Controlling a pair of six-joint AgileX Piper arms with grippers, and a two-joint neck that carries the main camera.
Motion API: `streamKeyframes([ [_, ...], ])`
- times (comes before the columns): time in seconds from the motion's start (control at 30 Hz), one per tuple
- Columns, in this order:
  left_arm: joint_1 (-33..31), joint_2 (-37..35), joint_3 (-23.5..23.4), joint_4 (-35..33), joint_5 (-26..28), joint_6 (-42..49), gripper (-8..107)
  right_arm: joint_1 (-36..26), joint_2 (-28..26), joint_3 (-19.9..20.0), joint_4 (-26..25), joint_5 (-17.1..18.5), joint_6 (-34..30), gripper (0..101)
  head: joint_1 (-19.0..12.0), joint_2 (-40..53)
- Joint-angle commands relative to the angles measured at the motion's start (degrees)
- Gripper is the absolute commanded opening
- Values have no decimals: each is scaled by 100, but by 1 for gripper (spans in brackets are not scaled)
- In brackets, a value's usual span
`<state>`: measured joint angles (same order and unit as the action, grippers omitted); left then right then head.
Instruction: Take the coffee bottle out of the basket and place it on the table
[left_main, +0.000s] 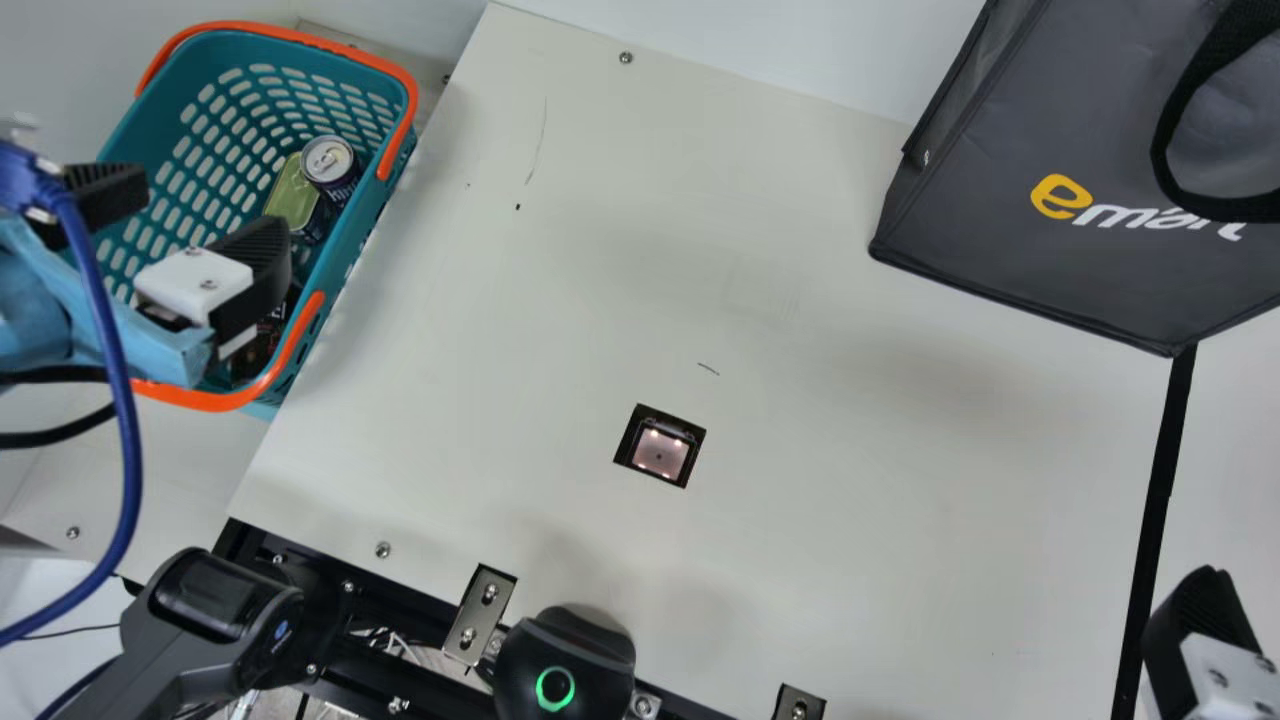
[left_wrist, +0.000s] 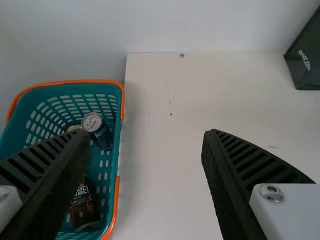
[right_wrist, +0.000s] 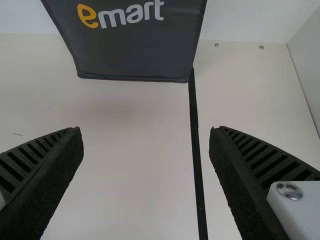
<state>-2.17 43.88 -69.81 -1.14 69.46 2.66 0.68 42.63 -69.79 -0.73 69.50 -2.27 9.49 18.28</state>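
Coffee bottle: we see the bottle (left_wrist: 84, 202) inside the basket (left_main: 365, 215), at the end nearer us, beside the long wall on the table's side.
Long axis: it runs roughly along the basket's length, and the bottle looks laid down or leaning; we can't tell which for sure.
Ends: the broad end points to the basket's near end; the other points towards the drink can (left_main: 330, 170) and is hidden behind a finger.
Left gripper: our left gripper (left_main: 185, 230) is over the basket, its fingers spread wide with nothing between them.
Right gripper: our right gripper (left_main: 1190, 630) is at the table's (left_main: 750, 250) far right, fingers parted, grasping nothing.
Can: upright in the basket, next to a yellow-green tin (left_main: 292, 195).
Bag: the dark bag (left_main: 1010, 250) is on the table's right side.
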Motion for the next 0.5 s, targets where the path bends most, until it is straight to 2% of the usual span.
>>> streamKeyframes([
  [0.0, 25, 30, -41, 17, -2, -3, 90, 0, 0, 0, 0, 0, 0, 91, -157, 14],
  [0.47, 963, 199, 0, 35, -209, 163, 90, 0, 0, 0, 0, 0, 0, 91, -157, 14],
])
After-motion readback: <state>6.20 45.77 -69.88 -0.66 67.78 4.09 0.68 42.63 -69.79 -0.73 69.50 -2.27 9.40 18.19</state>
